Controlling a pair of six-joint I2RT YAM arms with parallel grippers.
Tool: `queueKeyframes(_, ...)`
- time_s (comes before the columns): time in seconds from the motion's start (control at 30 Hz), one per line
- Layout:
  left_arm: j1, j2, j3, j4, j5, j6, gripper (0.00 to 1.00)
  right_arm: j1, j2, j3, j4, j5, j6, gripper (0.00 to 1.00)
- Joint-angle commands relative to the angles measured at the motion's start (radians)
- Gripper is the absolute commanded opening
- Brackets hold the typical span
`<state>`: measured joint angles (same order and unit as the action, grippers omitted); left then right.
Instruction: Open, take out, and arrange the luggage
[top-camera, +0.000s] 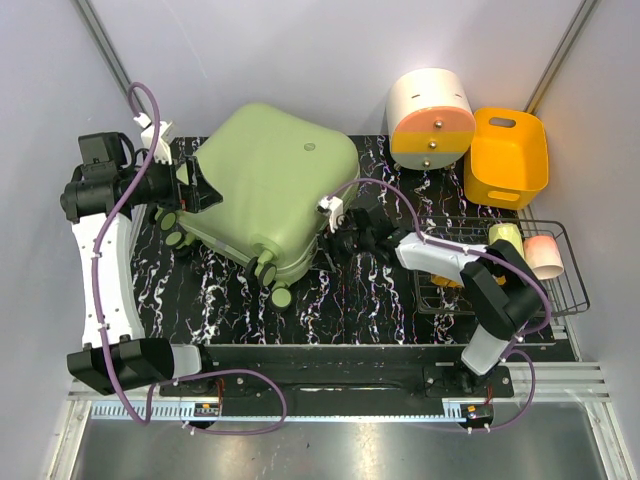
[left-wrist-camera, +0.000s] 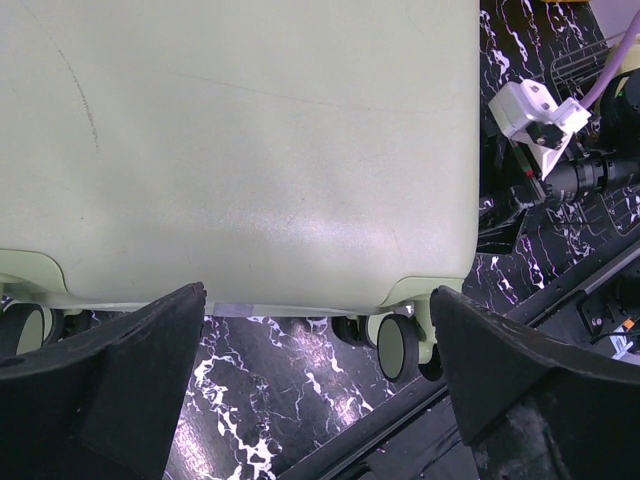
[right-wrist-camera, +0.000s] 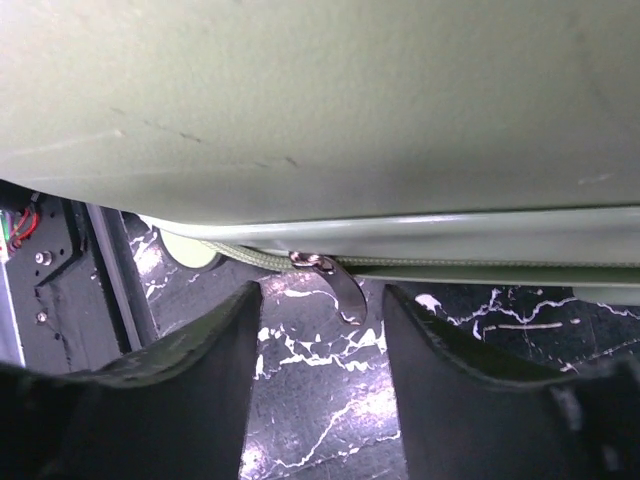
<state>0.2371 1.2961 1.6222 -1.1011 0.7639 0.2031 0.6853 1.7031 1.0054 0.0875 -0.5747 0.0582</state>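
Luggage (top-camera: 275, 185) lies shut on the desk (top-camera: 350, 290), wheels near my left claw (left-wrist-camera: 318, 310), which gapes wide. My right claw (right-wrist-camera: 322, 298), parted, straddles the zip pull (right-wrist-camera: 340, 285). Closing off-centre could knock the tab aside and pinch nothing.

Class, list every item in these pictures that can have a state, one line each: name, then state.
luggage: closed, lying flat on the mat.
left pincer: open wide, at the wheel end.
right pincer: open, at the zip seam.
zip pull: hanging between the fingers, not gripped.
drawer box: drawers shut.
orange bin: looks empty.
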Motion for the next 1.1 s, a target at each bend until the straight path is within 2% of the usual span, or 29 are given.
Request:
queueKeyframes(0.0,-0.002,-0.021,-0.01,0.052,0.002,-0.018,0.99,-0.004,-0.019,0.001,0.086,-0.047,0.023,0.48)
queueKeyframes(0.17,-0.007,-0.035,-0.027,0.04,0.026,0.001,0.99,-0.006,-0.062,-0.033,0.07,0.002,0.02,0.19)
queueKeyframes(0.27,-0.05,-0.061,-0.047,0.003,-0.02,0.041,0.99,-0.006,-0.103,-0.056,0.057,0.031,0.015,0.0)
queueKeyframes(0.6,-0.263,-0.242,-0.329,-0.025,-0.235,0.13,0.99,-0.006,-0.18,-0.096,0.09,0.154,0.035,0.0)
queueKeyframes(1.07,-0.265,-0.239,-0.344,-0.008,-0.253,0.121,0.99,0.011,-0.088,-0.088,0.201,0.122,0.046,0.0)
